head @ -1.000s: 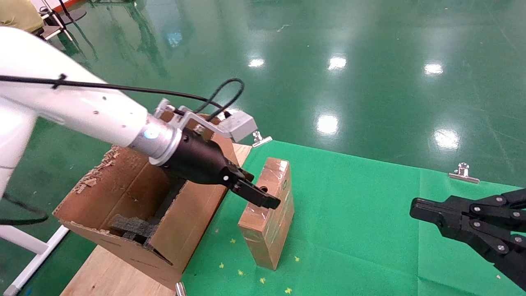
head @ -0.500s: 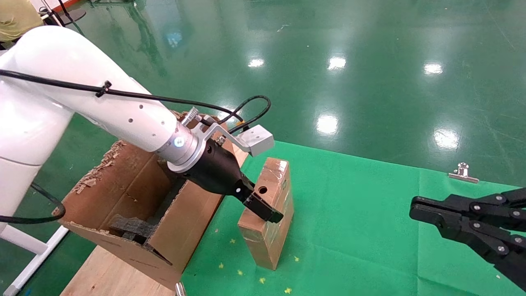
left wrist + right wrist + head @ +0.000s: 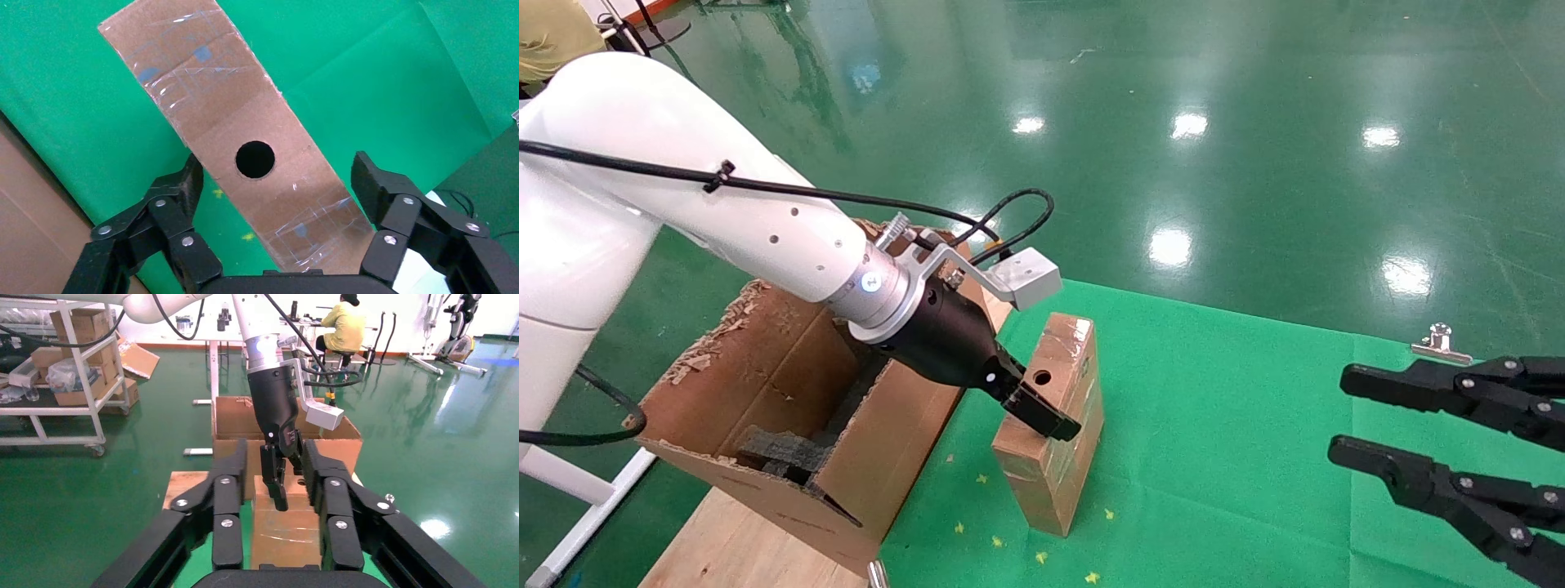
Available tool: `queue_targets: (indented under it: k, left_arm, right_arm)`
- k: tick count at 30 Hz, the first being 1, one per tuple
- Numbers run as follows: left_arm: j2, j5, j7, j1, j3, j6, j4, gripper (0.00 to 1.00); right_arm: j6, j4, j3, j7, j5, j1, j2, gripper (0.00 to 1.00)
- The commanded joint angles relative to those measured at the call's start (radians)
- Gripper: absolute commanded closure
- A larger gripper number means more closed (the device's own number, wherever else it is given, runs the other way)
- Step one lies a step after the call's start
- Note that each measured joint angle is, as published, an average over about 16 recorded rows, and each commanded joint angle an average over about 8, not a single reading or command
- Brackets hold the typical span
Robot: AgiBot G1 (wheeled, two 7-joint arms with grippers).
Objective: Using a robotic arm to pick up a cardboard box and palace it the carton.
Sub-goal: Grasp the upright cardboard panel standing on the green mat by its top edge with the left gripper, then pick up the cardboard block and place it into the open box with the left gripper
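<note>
Left pincer (image 3: 272,202): released, fingers straddling the cardboard box's (image 3: 1054,425) top – lined up to clamp.
Cardboard box: mid-frame, upright on the green table (image 3: 1238,425).
Carton (image 3: 789,408): lower left, flaps open to receive.
Right pincer (image 3: 1340,416): lower right, released – idle.

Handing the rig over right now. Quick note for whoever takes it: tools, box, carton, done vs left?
Left tool: open, fingers straddling the cardboard box at its top face with the hole; no grip yet.
Right tool: open, idle over the green cloth on the right.
Cardboard box: standing upright on the cloth, beside the carton.
Carton: open, black foam inside.
Done: approach. Left: close, lift, place in carton.
</note>
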Motion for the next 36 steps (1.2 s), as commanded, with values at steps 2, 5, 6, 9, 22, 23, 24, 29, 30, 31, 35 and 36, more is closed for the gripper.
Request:
queue_targets:
  k: [2, 5, 6, 9, 22, 23, 24, 29, 30, 31, 35, 36]
  left_arm:
    - [-0.001, -0.002, 0.001, 0.001, -0.002, 0.001, 0.001, 1.0]
    - [-0.001, -0.002, 0.001, 0.002, -0.003, 0.001, 0.002, 1.0]
    - [-0.002, -0.003, 0.002, 0.002, -0.003, 0.001, 0.002, 1.0]
    - [-0.002, -0.003, 0.002, 0.002, -0.004, 0.001, 0.002, 1.0]
    - [-0.004, -0.008, 0.005, 0.001, -0.005, 0.001, 0.002, 1.0]
    - [-0.005, -0.011, 0.008, -0.002, -0.006, 0.0, 0.001, 1.0]
    - [-0.007, -0.017, 0.012, -0.006, -0.008, -0.001, 0.001, 1.0]
    - [-0.027, -0.059, 0.054, -0.065, -0.033, -0.005, 0.01, 1.0]
    - [-0.033, -0.068, 0.067, -0.083, -0.041, -0.007, 0.018, 1.0]
    - [-0.039, -0.077, 0.08, -0.102, -0.05, -0.009, 0.028, 1.0]
    - [-0.062, -0.097, 0.142, -0.191, -0.09, -0.023, 0.093, 1.0]
    - [-0.068, -0.098, 0.159, -0.215, -0.1, -0.028, 0.115, 1.0]
  right_arm:
    - [0.0, 0.0, 0.0, 0.0, 0.0, 0.0, 0.0, 0.0]
    - [0.0, 0.0, 0.0, 0.0, 0.0, 0.0, 0.0, 0.0]
    - [0.0, 0.0, 0.0, 0.0, 0.0, 0.0, 0.0, 0.0]
    - [0.0, 0.0, 0.0, 0.0, 0.0, 0.0, 0.0, 0.0]
    - [0.0, 0.0, 0.0, 0.0, 0.0, 0.0, 0.0, 0.0]
    - [0.0, 0.0, 0.0, 0.0, 0.0, 0.0, 0.0, 0.0]
    - [0.0, 0.0, 0.0, 0.0, 0.0, 0.0, 0.0, 0.0]
    - [0.0, 0.0, 0.0, 0.0, 0.0, 0.0, 0.0, 0.0]
    - [0.0, 0.0, 0.0, 0.0, 0.0, 0.0, 0.0, 0.0]
    - [0.0, 0.0, 0.0, 0.0, 0.0, 0.0, 0.0, 0.0]
    - [0.0, 0.0, 0.0, 0.0, 0.0, 0.0, 0.0, 0.0]
    - [0.0, 0.0, 0.0, 0.0, 0.0, 0.0, 0.0, 0.0]
